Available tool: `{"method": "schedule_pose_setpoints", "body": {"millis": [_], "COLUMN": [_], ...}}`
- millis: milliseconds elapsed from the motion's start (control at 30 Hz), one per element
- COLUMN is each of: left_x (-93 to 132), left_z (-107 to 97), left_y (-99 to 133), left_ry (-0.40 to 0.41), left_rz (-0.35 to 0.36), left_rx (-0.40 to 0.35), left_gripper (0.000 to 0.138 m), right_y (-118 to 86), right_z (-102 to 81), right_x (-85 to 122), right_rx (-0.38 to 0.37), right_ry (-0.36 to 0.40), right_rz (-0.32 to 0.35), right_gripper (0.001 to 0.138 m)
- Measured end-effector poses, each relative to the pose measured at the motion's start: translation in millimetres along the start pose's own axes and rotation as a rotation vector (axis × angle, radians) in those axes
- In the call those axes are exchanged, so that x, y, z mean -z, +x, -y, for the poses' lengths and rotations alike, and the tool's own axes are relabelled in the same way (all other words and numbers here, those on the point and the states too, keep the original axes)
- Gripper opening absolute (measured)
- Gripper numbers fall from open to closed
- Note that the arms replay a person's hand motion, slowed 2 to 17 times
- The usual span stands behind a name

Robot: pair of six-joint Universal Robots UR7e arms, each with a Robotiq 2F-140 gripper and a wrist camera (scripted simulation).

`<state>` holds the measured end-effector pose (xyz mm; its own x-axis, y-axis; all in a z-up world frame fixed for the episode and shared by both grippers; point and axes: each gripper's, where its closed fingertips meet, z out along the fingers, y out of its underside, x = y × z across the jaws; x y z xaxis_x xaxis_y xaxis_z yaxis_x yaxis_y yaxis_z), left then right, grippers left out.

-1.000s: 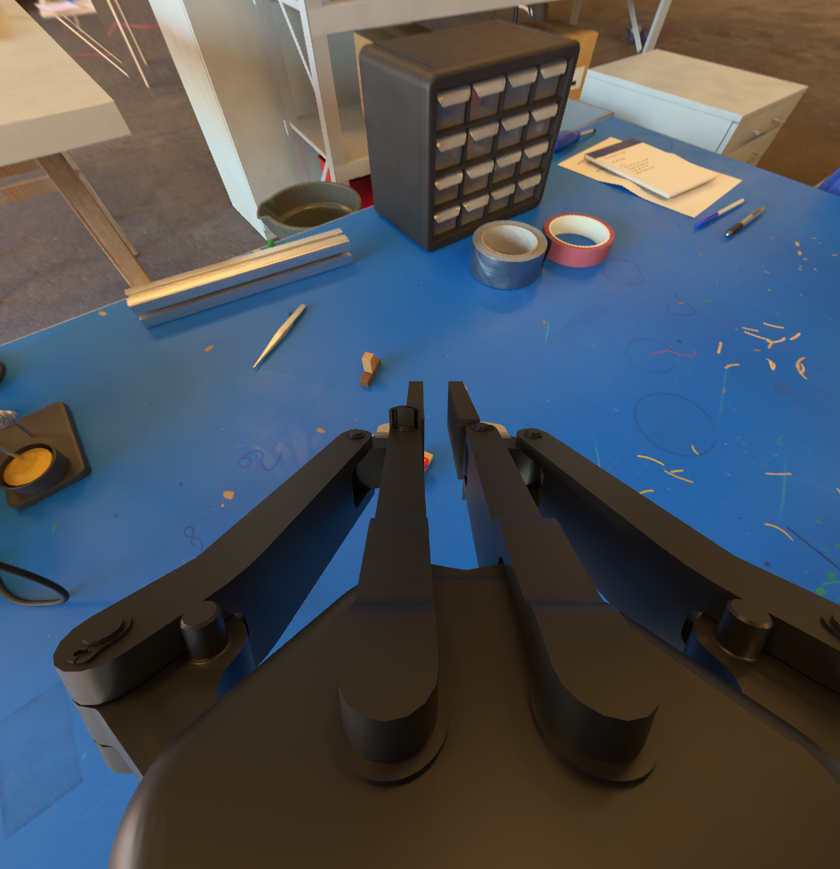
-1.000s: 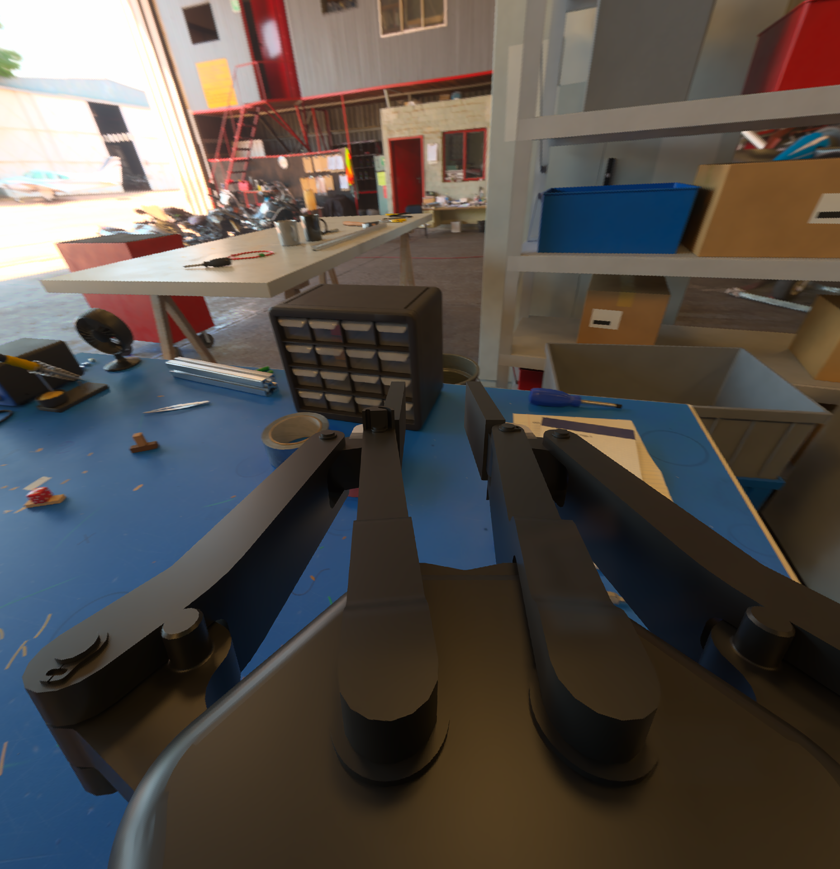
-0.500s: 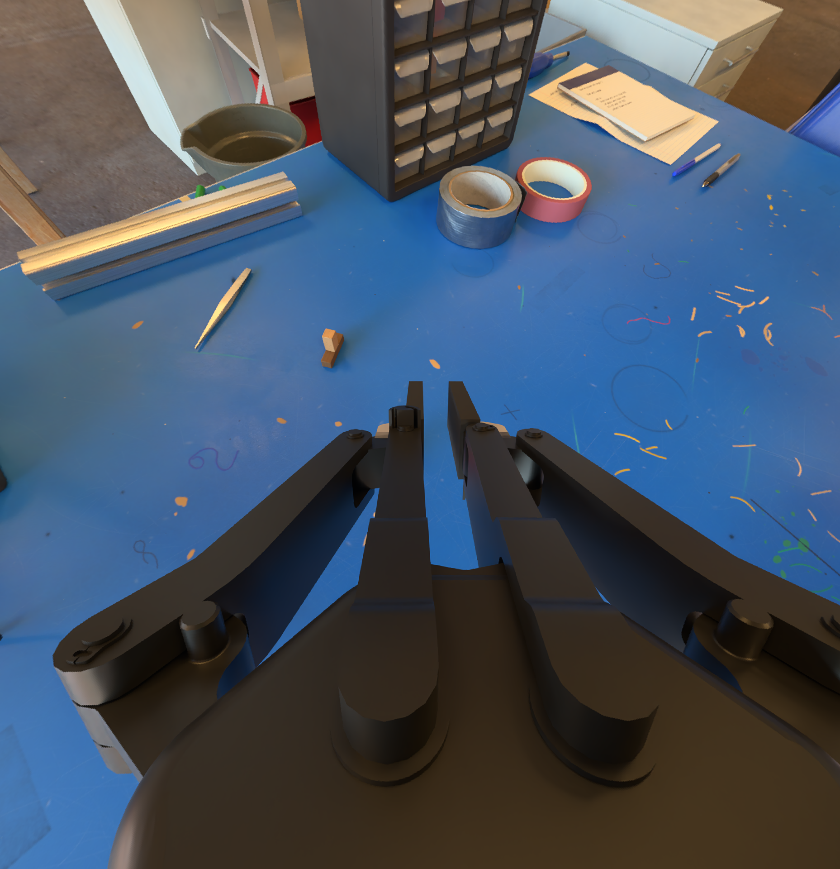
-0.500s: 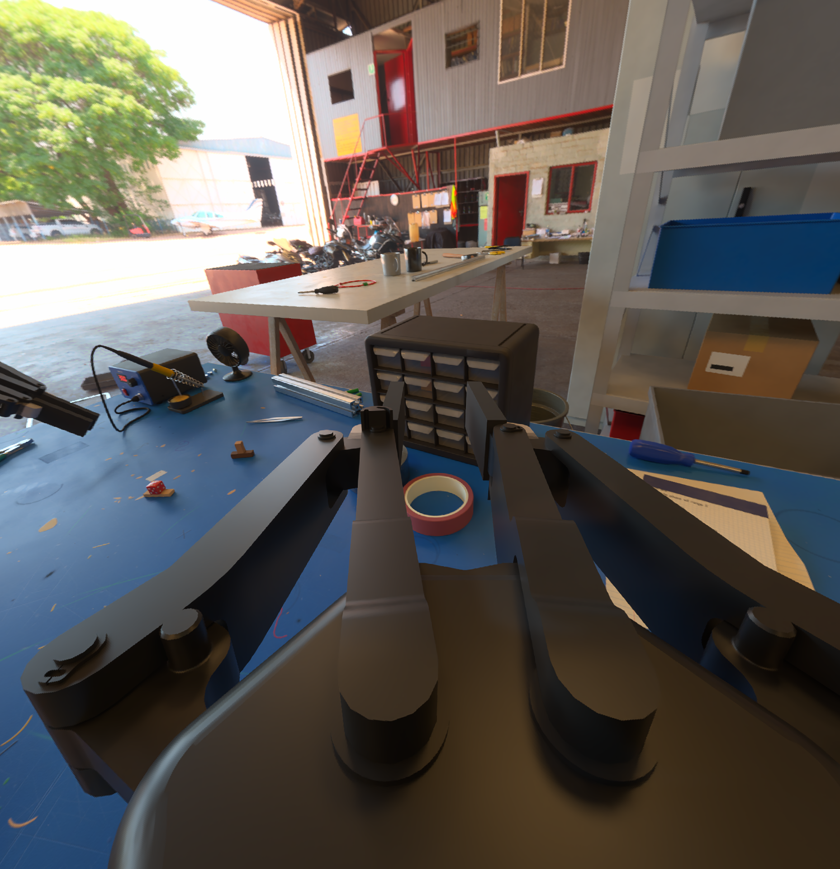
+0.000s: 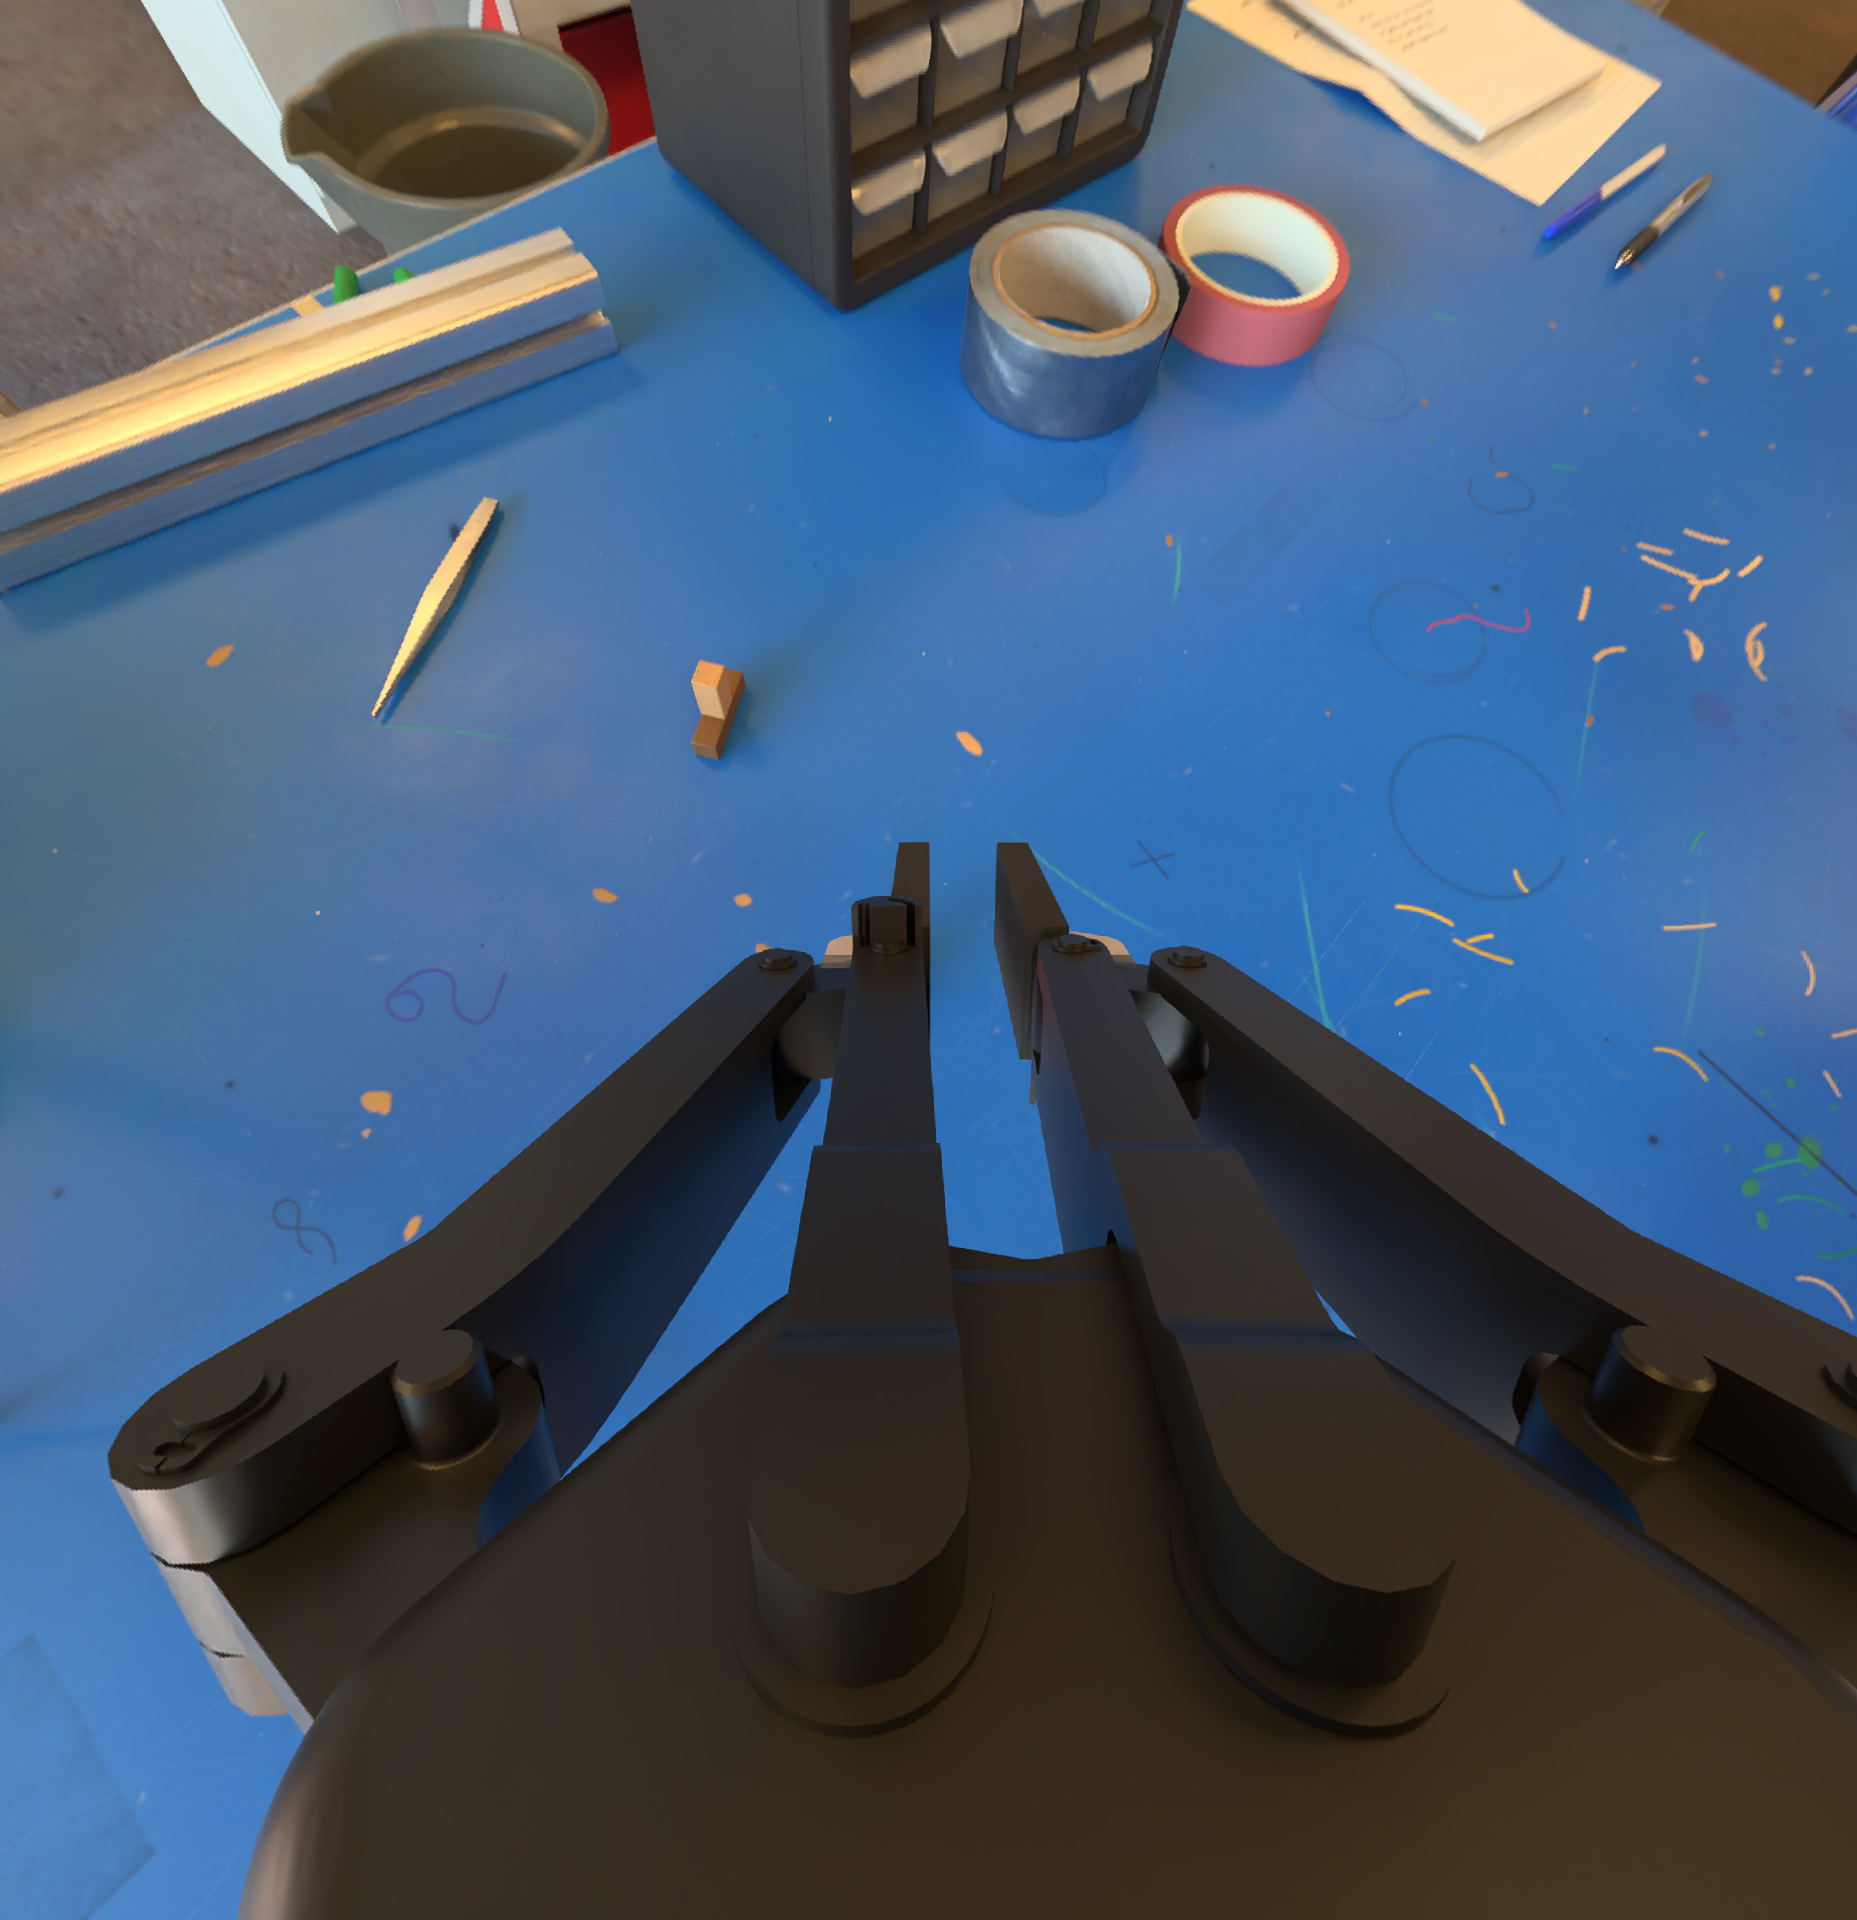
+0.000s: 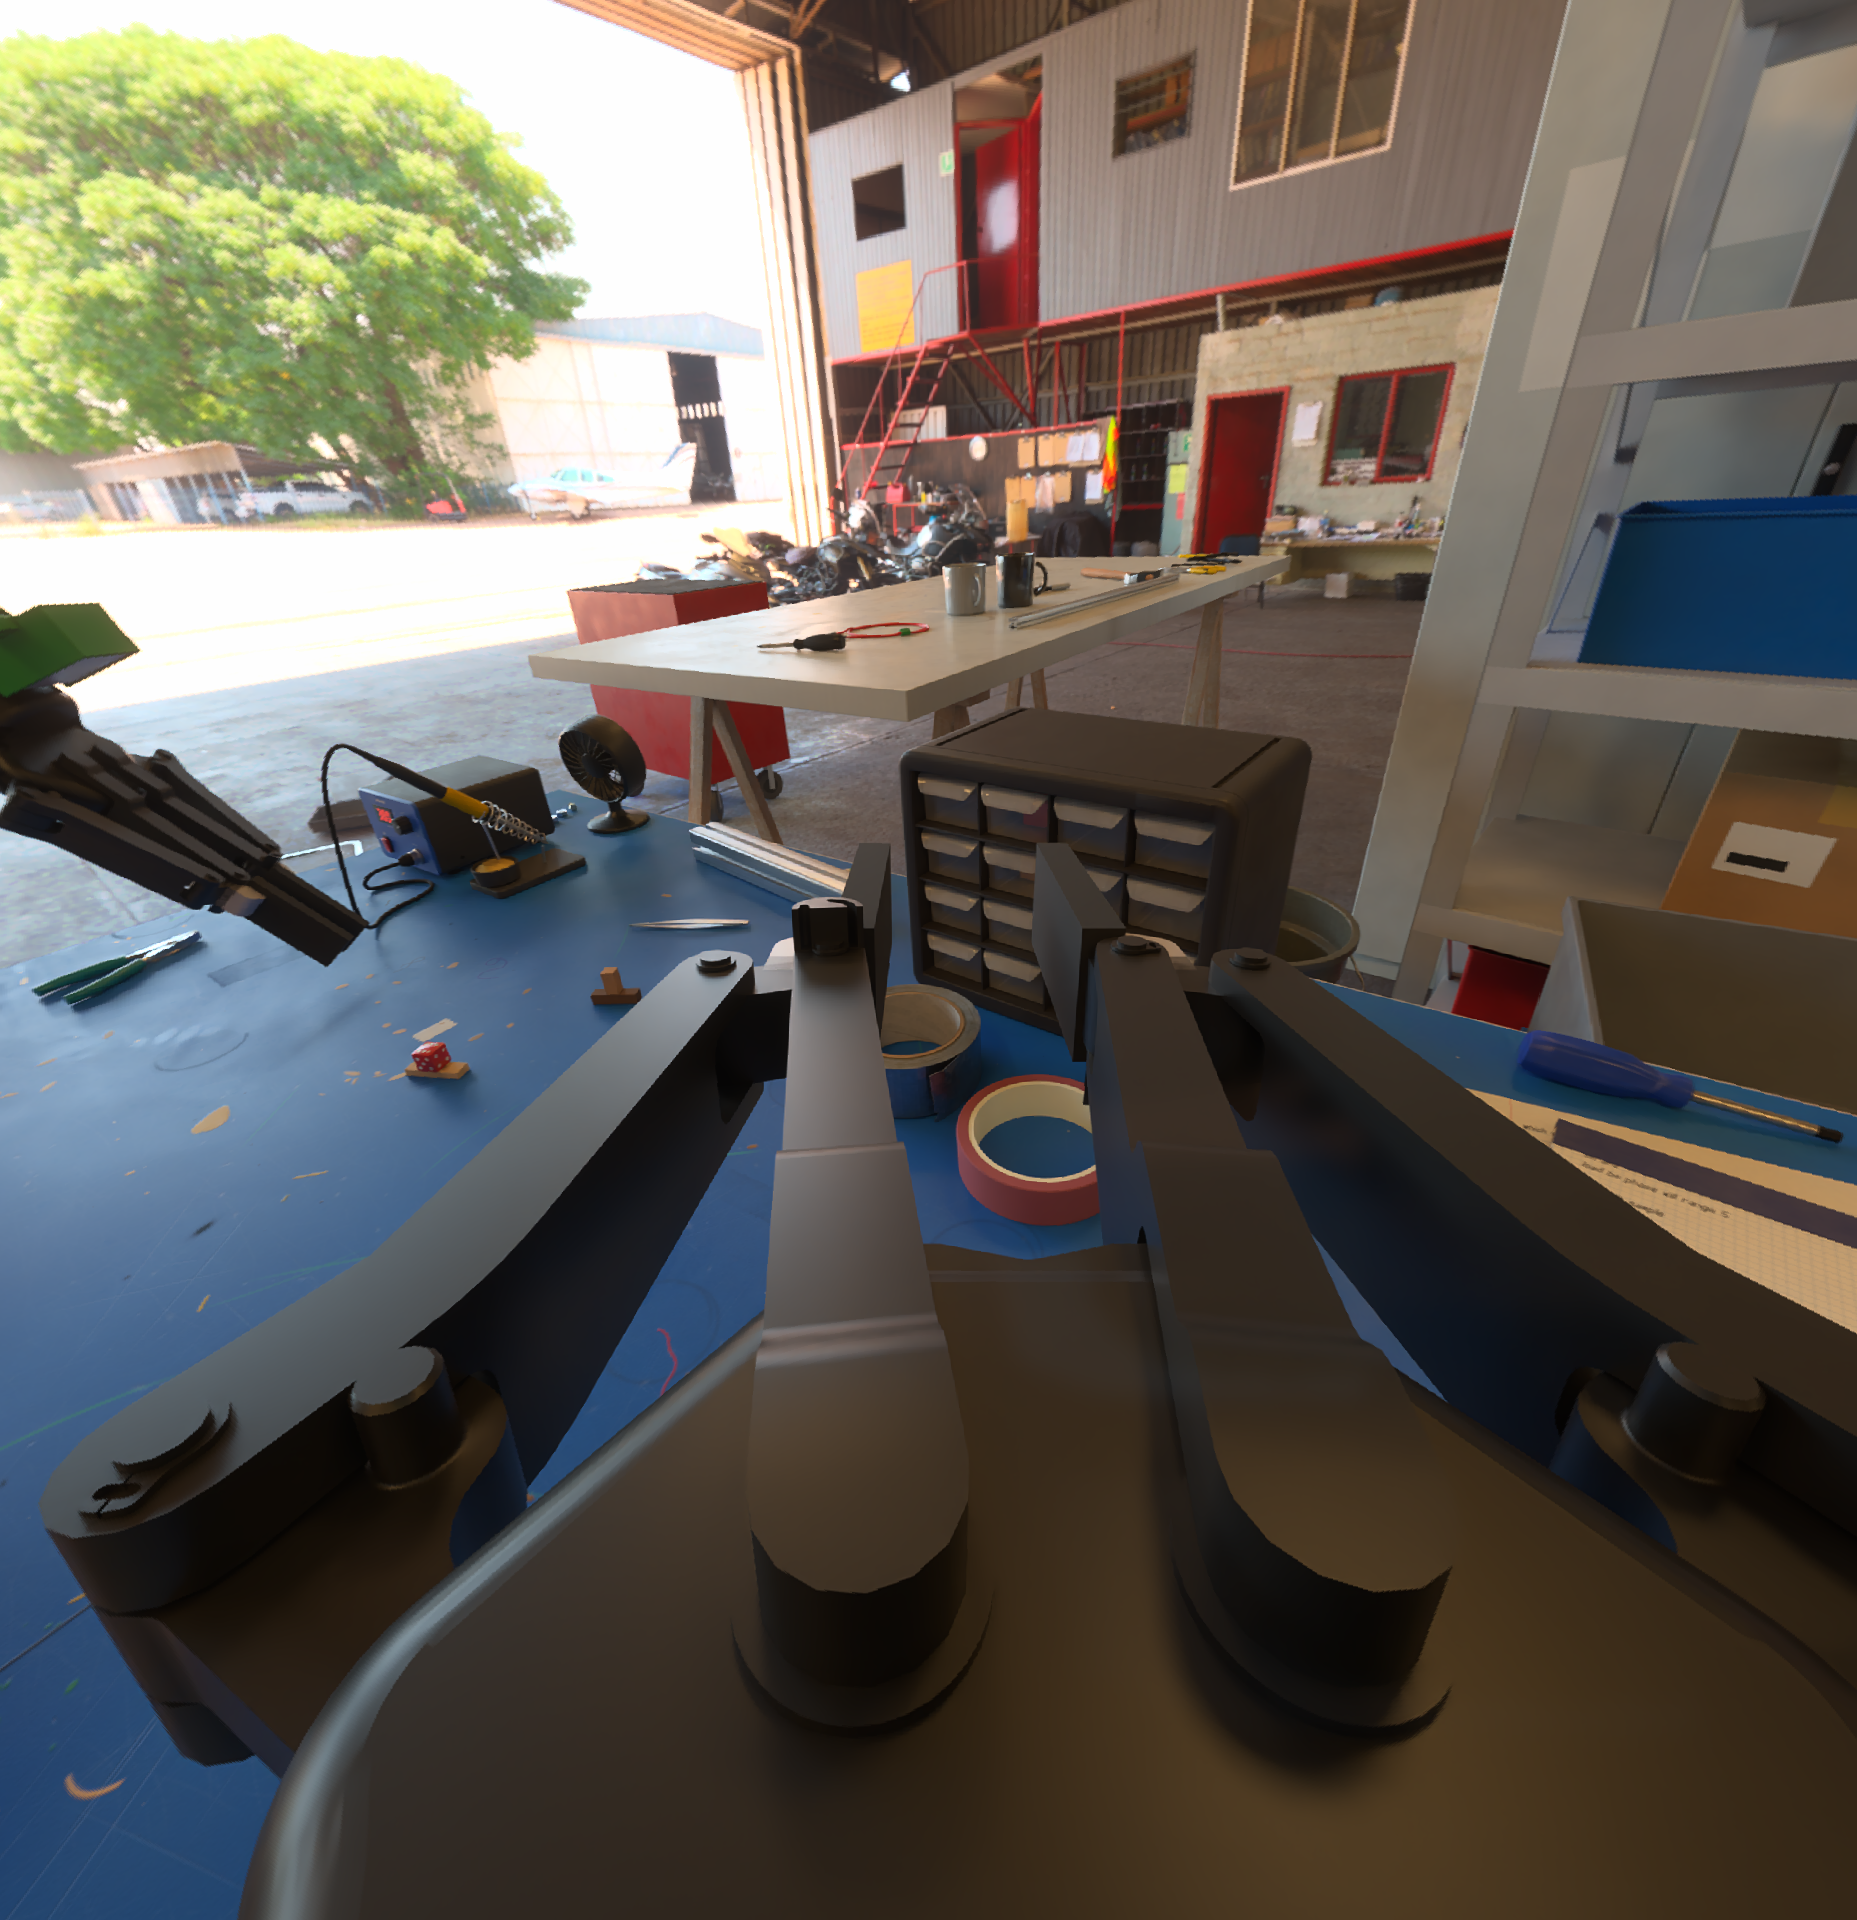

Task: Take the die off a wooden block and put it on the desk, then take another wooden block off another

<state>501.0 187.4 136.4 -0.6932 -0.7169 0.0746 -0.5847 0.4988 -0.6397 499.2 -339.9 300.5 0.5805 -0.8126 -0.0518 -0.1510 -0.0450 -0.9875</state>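
A red die sits on a flat wooden block on the blue desk. Farther back, a light wooden block rests on a darker one; the pair also shows in the right wrist view. My left gripper hangs above the desk, its jaws a narrow gap apart with nothing between them. In the right wrist view it is up and to the left of the die, apart from it. The die does not show in the left wrist view. My right gripper is empty, its jaws a wider gap apart.
A black drawer cabinet, grey tape and red tape stand at the back. Tweezers and aluminium rails lie left. A soldering station, pliers and a screwdriver are also on the desk.
The left gripper has tipped down and come lower. The right wrist view has risen, and the left gripper has come into it from the left. Jaw gaps are unchanged.
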Motion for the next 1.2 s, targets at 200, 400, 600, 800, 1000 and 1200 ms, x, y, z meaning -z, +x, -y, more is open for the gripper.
{"method": "schedule_pose_setpoints", "body": {"millis": [200,400,600,800,1000,1200], "left_x": [-10.9,-20.3,-28.7,-36.0,-42.7,-48.7], "left_z": [-9.2,-17.8,-24.5,-30.7,-34.9,-38.4], "left_y": [-6.1,-10.4,-14.6,-15.9,-17.9,-20.5], "left_ry": [-0.092,-0.183,-0.257,-0.324,-0.378,-0.423], "left_rz": [0.003,0.005,0.016,0.019,0.024,0.031], "left_rx": [-0.018,-0.047,-0.079,-0.121,-0.165,-0.206], "left_gripper": [0.02,0.021,0.022,0.023,0.024,0.026], "right_y": [-8.1,-14.7,-19.9,-23.9,-26.8,-28.8], "right_z": [-4.2,-10.4,-16.6,-21.0,-24.7,-28.1], "right_x": [-8.7,-15.6,-21.2,-26.1,-30.4,-33.6], "right_rx": [0.006,0.011,0.022,0.038,0.051,0.06], "right_ry": [-0.014,-0.031,-0.043,-0.05,-0.065,-0.087], "right_rz": [0.034,0.059,0.075,0.086,0.096,0.106], "right_gripper": [0.039,0.04,0.04,0.04,0.04,0.04]}}
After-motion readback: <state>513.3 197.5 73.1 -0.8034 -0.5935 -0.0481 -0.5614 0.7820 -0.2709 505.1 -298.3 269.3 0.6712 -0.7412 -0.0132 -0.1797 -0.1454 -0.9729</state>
